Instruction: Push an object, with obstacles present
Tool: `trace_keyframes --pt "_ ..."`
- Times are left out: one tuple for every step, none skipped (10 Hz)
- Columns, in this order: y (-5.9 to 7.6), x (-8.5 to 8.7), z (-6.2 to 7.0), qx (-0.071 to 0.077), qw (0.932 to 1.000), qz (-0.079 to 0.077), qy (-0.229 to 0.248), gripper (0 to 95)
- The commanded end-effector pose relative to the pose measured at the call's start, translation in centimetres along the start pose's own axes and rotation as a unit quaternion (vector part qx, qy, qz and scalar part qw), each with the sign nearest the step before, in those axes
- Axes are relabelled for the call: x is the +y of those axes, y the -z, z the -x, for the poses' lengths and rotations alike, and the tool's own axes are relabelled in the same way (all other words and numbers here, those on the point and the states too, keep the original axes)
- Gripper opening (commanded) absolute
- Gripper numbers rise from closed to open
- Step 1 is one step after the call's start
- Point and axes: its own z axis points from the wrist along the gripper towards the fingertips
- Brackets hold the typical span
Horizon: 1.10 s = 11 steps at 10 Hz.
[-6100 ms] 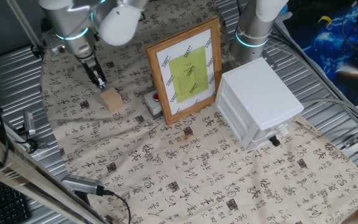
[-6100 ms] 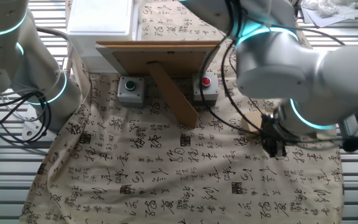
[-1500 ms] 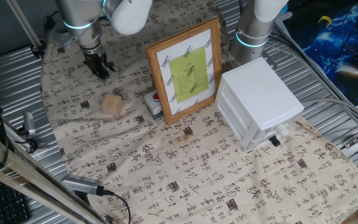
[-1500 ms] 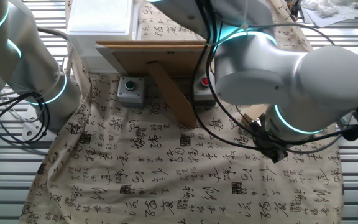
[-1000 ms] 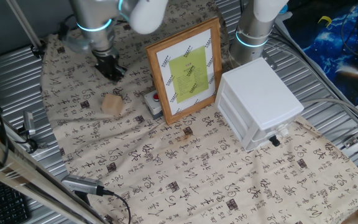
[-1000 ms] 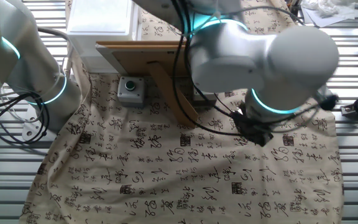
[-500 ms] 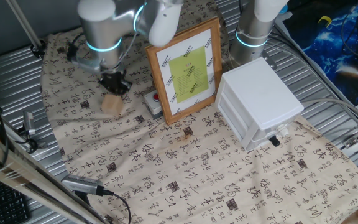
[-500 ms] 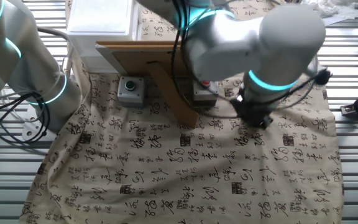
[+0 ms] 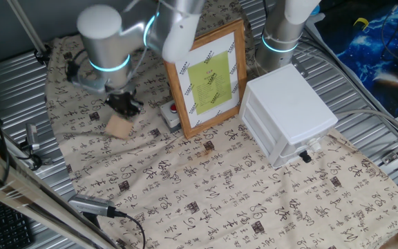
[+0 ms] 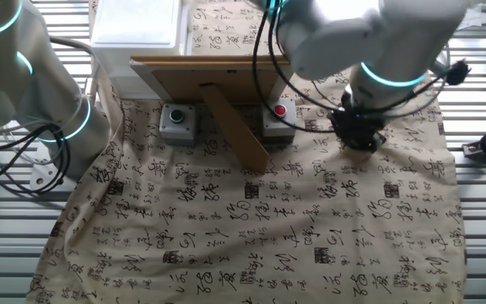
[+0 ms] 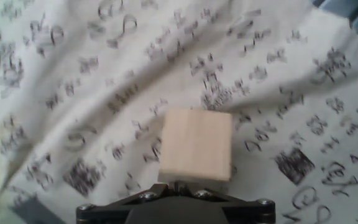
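Note:
The small pale tan wooden block (image 9: 119,126) lies on the patterned cloth, left of the picture frame. My gripper (image 9: 125,105) is shut, low over the cloth, with its tips against the block's far side. In the hand view the block (image 11: 196,146) fills the middle and the shut gripper (image 11: 176,186) touches its near face. In the other fixed view the gripper (image 10: 361,138) hides the block. The obstacles are the wooden-framed picture (image 9: 206,76), the grey box with red button (image 9: 171,114) at its foot, and the white drawer unit (image 9: 289,114).
Behind the frame (image 10: 218,80) stand the red-button box (image 10: 278,116) and a second grey box with a green button (image 10: 178,121). A second robot base (image 9: 282,34) stands behind the drawer unit. The cloth ends at ribbed metal (image 9: 19,83) on the left.
My gripper turned and moved a short way over the cloth, ending against the block. The block has slid a little toward the front edge and turned slightly.

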Motion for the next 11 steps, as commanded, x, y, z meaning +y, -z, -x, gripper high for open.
trace_keyframes --pt "0.5 1.0 2.8 0.004 0.9999 0.002 -0.010 0.0" --pt "0.7 1.3 4.1 0.005 0.9999 0.003 -0.014 0.0" --pt "0.9 1.6 5.7 0.008 0.9998 0.004 -0.019 0.0" --pt "0.6 2.1 6.1 0.006 0.9997 0.002 -0.023 0.0" --pt "0.2 1.9 6.2 0.006 0.9998 0.003 -0.020 0.0" --pt "0.3 1.9 6.1 0.007 0.9998 0.003 -0.019 0.0" --pt "0.6 1.8 6.0 0.008 0.9998 0.004 -0.019 0.0" --pt "0.8 1.6 5.8 0.008 0.9998 0.005 -0.018 0.0" --pt "1.5 1.2 5.3 0.012 0.9998 0.006 -0.017 0.0" --pt "2.4 0.8 4.4 0.014 0.9998 0.007 -0.016 0.0" --pt "2.8 0.4 3.6 0.013 0.9998 0.008 -0.013 0.0"
